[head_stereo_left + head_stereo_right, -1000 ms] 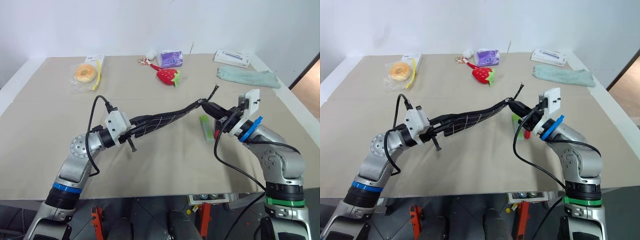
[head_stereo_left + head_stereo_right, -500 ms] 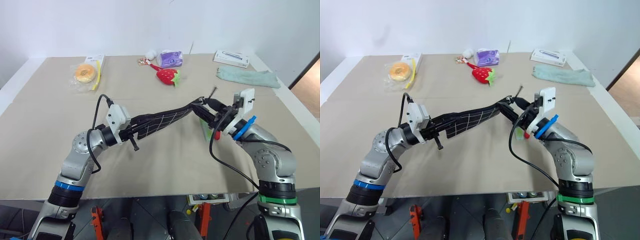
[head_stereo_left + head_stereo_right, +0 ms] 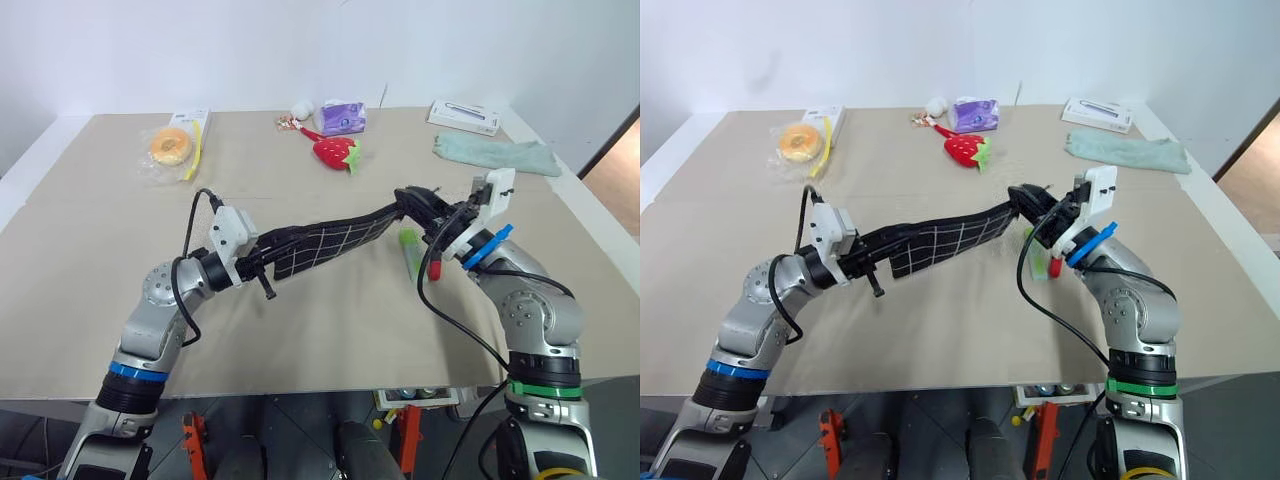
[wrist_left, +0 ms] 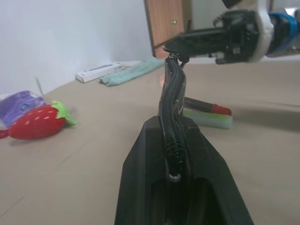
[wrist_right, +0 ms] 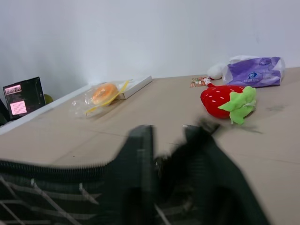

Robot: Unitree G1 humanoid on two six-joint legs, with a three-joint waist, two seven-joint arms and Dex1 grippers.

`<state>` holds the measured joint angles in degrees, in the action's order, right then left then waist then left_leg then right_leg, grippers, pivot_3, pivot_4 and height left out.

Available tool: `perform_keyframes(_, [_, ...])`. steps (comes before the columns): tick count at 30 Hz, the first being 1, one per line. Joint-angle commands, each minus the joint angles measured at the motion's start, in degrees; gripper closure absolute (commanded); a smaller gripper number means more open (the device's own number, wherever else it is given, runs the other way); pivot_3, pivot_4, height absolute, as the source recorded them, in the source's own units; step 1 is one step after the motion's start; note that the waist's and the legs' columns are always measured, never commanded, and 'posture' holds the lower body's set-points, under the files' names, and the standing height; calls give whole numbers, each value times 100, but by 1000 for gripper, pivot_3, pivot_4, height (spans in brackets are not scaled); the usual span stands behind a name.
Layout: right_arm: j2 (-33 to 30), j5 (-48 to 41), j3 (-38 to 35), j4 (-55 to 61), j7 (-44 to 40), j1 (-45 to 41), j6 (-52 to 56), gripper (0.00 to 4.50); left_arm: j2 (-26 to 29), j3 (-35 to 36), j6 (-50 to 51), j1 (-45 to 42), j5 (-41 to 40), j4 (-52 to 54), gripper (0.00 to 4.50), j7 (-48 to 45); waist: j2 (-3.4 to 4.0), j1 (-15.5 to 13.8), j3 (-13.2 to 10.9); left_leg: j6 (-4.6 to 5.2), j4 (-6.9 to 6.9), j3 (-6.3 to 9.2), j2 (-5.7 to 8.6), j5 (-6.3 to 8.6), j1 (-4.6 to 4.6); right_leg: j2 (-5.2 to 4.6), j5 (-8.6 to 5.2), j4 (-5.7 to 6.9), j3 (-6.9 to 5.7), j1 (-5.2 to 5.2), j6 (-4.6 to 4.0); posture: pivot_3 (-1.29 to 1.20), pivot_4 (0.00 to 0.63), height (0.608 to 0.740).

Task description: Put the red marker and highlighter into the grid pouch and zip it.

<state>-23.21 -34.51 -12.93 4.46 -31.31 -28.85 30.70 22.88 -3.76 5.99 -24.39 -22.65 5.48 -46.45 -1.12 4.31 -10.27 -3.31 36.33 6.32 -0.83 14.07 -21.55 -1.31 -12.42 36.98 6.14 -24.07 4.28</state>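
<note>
Flat black fabric grid pouch with thin white lines hangs stretched in the air above the beige table, between both arms. Left gripper fingers pressed together, pinching the pouch's near-left end; in the left wrist view the zipper edge runs straight away from that gripper toward the right gripper. Right gripper fingers closing on the pouch's far-right end at the zipper, fabric bunched around them.

Short chunky light green highlighter lies flat on the table under the right gripper, outside the pouch. Slim red-and-black marker lies just beside it, touching or almost touching, red end showing past the right arm.

Far side of the table: plush red strawberry with green leaves, purple wrapped packet, small white-and-red item, bagged orange donut-shaped thing, white flat box, folded pale green cloth.
</note>
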Motion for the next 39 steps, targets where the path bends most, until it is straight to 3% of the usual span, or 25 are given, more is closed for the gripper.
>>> perform_keyframes(1, [-133,147,84,219,-135,99,-201,4478,-54,165,46,-116,-123,168,4500,52,0,0,0,0,0,0,0,0,-1,0,0,0,0,0,0,0,150,740])
perform_keyframes(5, [-150,193,86,202,-144,126,-259,4478,-70,167,93,-132,-127,187,4500,49,0,4,-1,0,0,-1,1,0,-1,0,0,0,1,-2,0,0,150,740])
perform_keyframes(8, [-129,146,67,217,-156,135,-245,3477,-78,170,106,-119,-121,202,4500,42,0,4,-1,0,0,0,0,0,-1,0,0,0,1,-1,0,0,150,740])
perform_keyframes(12, [-57,108,36,226,-117,119,-293,1524,-97,175,120,-126,-112,205,4500,44,0,4,-1,0,0,-1,1,0,-1,0,0,-1,1,-1,0,0,150,740])
perform_keyframes(13, [-31,109,21,227,-92,121,-324,1255,-104,176,123,-125,-110,211,4500,50,0,4,-1,0,0,0,0,0,-1,0,0,-1,1,-1,0,0,150,740])
perform_keyframes(20, [35,125,9,154,-72,114,-368,1255,-119,172,143,-97,-99,250,4500,76,0,3,-1,0,0,-1,1,0,-1,-1,0,-1,1,-1,0,0,150,740])
perform_keyframes(23, [41,135,21,145,-76,99,-389,1974,-119,171,140,-99,-96,251,4500,88,0,3,-1,0,0,0,0,0,-1,0,0,-1,1,-1,0,0,150,740])
perform_keyframes(25, [41,128,18,154,-73,80,-392,2790,-117,168,135,-98,-92,253,4500,96,0,3,-1,0,0,0,0,0,-1,0,0,-1,1,-1,0,0,150,740])
perform_keyframes(27, [38,127,12,152,-74,71,-403,3918,-117,165,123,-93,-84,244,4500,93,0,3,-1,0,0,0,1,0,-1,0,0,-1,1,-1,0,0,150,740])
perform_keyframes(29, [10,149,9,140,-90,77,-423,4473,-114,162,120,-93,-73,236,4500,89,0,3,-1,0,0,0,0,0,-1,0,0,-1,1,-1,0,0,150,740])
perform_keyframes(39, [-46,-91,81,476,-290,87,-271,4473,-117,165,111,-95,-69,230,4500,88,-1,3,-1,0,0,0,0,0,-1,0,0,-1,1,-1,0,0,150,740])
